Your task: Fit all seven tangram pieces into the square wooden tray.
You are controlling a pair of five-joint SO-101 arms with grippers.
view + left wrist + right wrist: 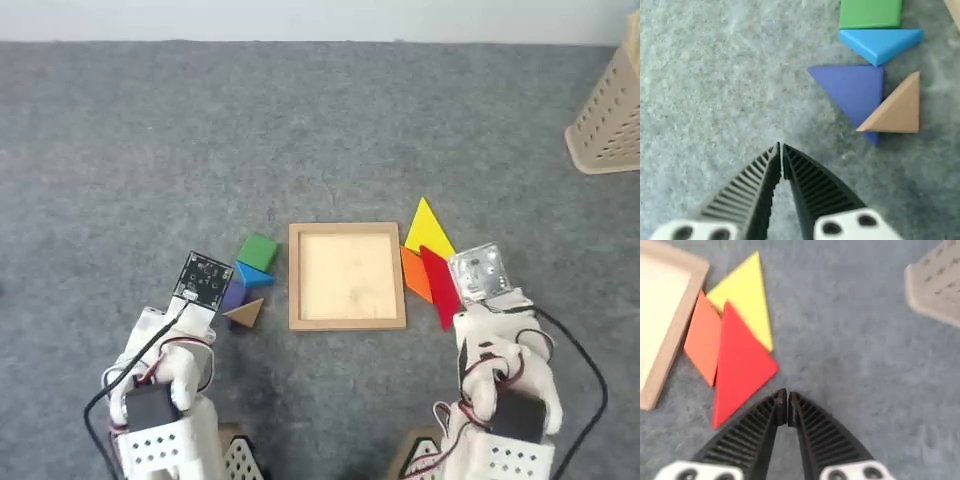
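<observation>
Currently left gripper closed, empty — purple triangle ahead, apart; right gripper closed, empty — red triangle just beside its tips.

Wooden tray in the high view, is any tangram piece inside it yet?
No, the wooden tray is bare inside; the yellow triangle and green square lie beside it.
</observation>
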